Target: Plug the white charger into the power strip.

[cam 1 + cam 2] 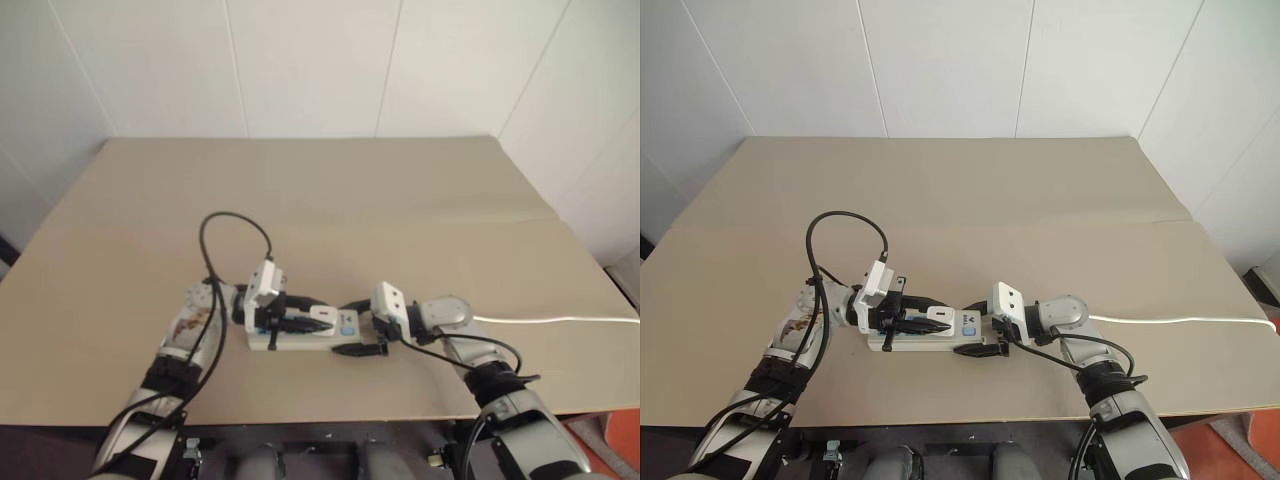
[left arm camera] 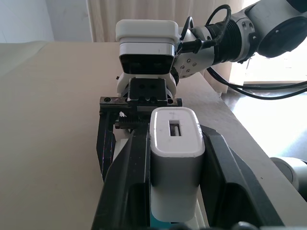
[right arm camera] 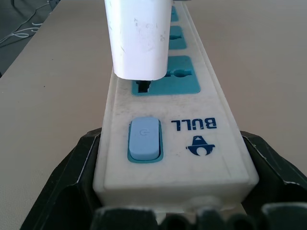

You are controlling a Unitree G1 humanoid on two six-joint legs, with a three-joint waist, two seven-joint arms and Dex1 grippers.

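Observation:
The power strip [image 1: 297, 340], a white bar with blue sockets and a blue button [image 3: 144, 139], lies near the table's front edge. My right gripper [image 1: 362, 332] is shut on its button end, one black finger [image 3: 67, 191] on each long side. My left gripper [image 1: 303, 320] comes in level from the other end and is shut on the white charger [image 2: 175, 158]. The charger [image 3: 136, 38] stands upright on the strip, its base at the socket [image 3: 177, 81] nearest the button. Its prongs are hidden.
A white cord [image 1: 560, 320] runs from behind my right arm off the table's right edge. A black cable [image 1: 232, 222] loops above my left wrist. The tan table [image 1: 320, 210] stretches bare toward the white wall.

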